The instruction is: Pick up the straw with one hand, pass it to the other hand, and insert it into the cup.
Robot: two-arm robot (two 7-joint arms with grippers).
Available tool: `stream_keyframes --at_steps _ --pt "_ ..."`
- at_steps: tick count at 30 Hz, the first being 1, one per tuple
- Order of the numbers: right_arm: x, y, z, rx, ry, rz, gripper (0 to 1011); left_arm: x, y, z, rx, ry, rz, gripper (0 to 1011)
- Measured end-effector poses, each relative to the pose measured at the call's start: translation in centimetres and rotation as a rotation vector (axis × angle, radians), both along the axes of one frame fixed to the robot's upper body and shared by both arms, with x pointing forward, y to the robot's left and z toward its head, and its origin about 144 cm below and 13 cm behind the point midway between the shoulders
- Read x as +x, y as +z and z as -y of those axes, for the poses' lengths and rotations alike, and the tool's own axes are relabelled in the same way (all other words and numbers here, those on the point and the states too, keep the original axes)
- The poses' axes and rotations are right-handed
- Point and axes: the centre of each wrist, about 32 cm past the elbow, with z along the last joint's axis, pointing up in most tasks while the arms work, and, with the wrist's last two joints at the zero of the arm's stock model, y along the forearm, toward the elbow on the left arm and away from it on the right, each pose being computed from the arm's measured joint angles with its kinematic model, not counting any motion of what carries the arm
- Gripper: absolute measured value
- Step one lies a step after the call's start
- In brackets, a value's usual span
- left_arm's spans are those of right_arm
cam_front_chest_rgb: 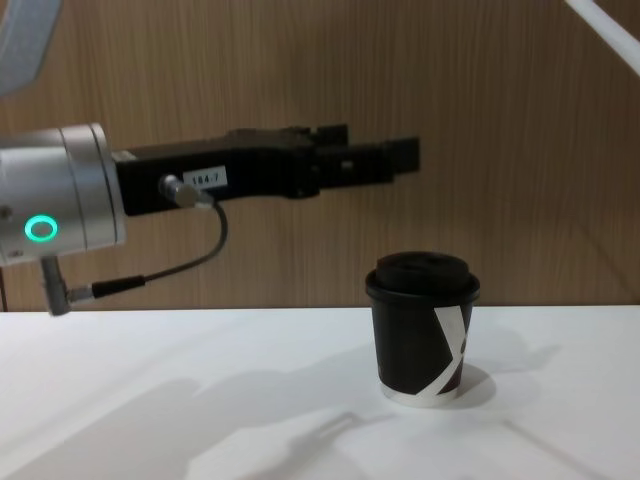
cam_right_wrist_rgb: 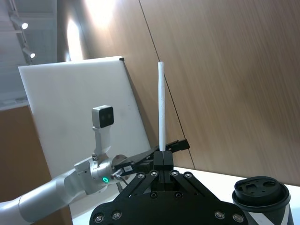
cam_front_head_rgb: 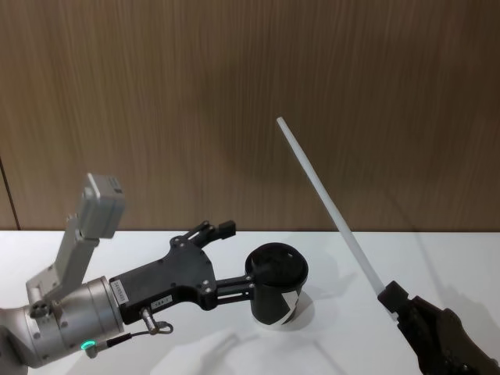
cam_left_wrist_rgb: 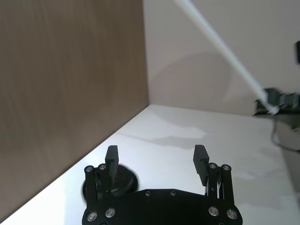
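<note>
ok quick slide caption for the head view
Right gripper holds the straw tilted while the open left gripper hovers above the cup.

left claw (cam_left_wrist_rgb: 157, 154) above cup (cam_front_chest_rgb: 422, 330), straw (cam_front_head_rgb: 328, 199) well apart

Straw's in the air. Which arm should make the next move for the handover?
Left. The left gripper is open and empty near the cup; the right gripper is shut on the straw at its lower end, leaving most of its length free to grasp.
</note>
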Motion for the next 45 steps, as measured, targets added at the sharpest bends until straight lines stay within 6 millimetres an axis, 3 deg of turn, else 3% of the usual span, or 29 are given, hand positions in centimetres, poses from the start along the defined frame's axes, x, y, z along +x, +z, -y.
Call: stream_keyframes --at_steps 10,23,45 --pt "0.0 0.0 0.0 0.000 0.001 0.000 2 0.9 1.6 0.0 -0.105 -0.154 -0.054 1003" --pt "0.0 0.0 0.0 0.000 0.000 0.000 1 1.4 3.9 1.6 -0.261 -0.323 -0.124 1003" --pt "0.0 0.0 0.0 0.000 0.000 0.000 2 2.4 3.7 3.3 -0.324 -0.372 -0.258 1003"
